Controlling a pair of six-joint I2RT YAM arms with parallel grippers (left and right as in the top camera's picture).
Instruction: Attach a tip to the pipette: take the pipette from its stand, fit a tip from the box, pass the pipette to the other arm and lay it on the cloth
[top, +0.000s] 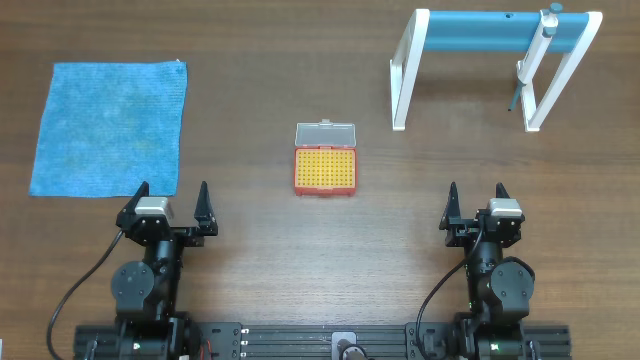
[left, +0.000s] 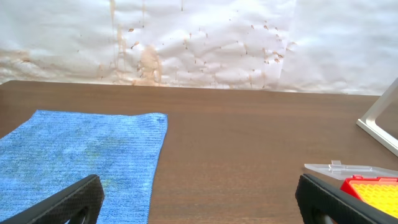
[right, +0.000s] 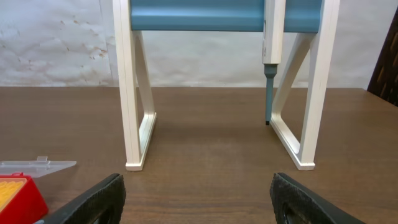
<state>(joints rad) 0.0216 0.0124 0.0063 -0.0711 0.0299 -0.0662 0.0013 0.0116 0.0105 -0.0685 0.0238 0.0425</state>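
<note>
My left tool (top: 173, 190) and my right tool (top: 477, 190) both stood spread apart, pinching nothing, over the near side of the desk (top: 300, 260). The one pipette (top: 537, 50) hung on its one stand (top: 480, 32) at the far right. One open tip box (top: 325, 170) sat mid-desk, and one blue cloth (top: 110, 128) lay far left.

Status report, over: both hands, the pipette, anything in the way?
Left hand open, empty, by the cloth; right hand open, empty, facing the stand. Pipette hanging on stand, untouched. Tip box open at mid-table; nothing blocking right hand's path.
</note>
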